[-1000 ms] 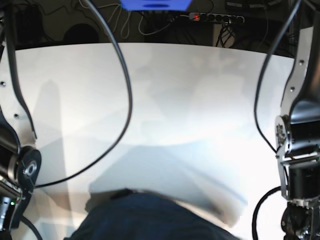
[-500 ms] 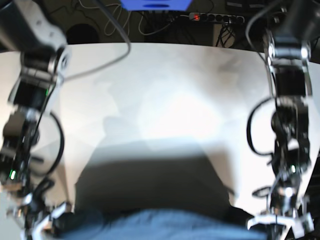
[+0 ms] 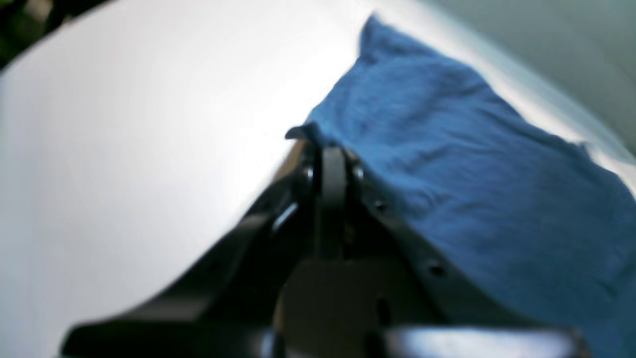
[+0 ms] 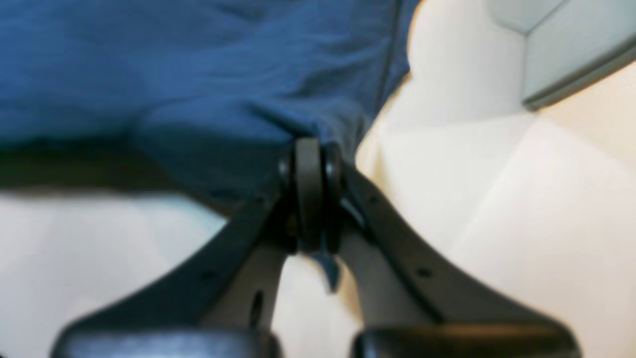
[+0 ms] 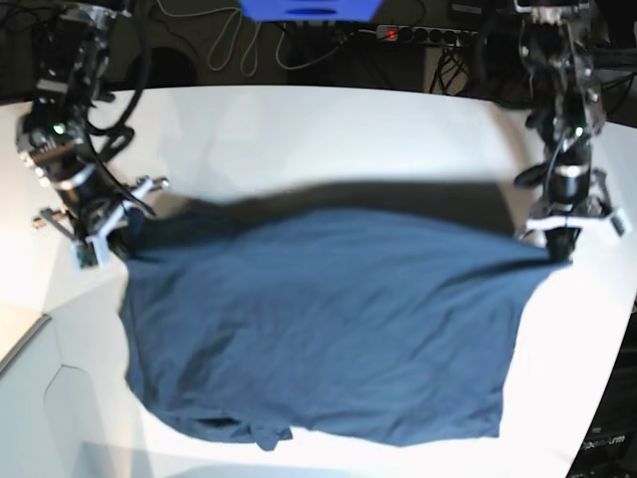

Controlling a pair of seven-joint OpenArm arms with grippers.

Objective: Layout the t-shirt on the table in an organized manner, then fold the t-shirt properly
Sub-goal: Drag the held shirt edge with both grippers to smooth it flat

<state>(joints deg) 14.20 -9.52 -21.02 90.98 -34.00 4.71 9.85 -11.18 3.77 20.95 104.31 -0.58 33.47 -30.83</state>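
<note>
**Operator:** Where is the shirt, and what are your two arms doing with it?

**Observer:** Your dark navy blue soft cloth t-shirt (image 5: 318, 329) is spread wide over the large white smooth tabletop (image 5: 328, 139), filling most of the near half in the base view. Its far edge is stretched between the two grippers and throws a dark shadow on the table just behind it. The near edge lies crumpled close to the table's front rim.

**Operator:** And the jaws?

**Observer:** Your left gripper (image 5: 563, 239), on the right of the base view, has its black jaws closed on a corner of the cloth; its wrist camera shows the blue fabric (image 3: 472, 174) pinched at the tips (image 3: 332, 159). Your right gripper (image 5: 105, 234), on the base view's left, is clamped on the opposite corner, and its wrist view shows the jaws (image 4: 310, 164) pressed together with a scrap of fabric (image 4: 149, 74) poking through below them.
</note>
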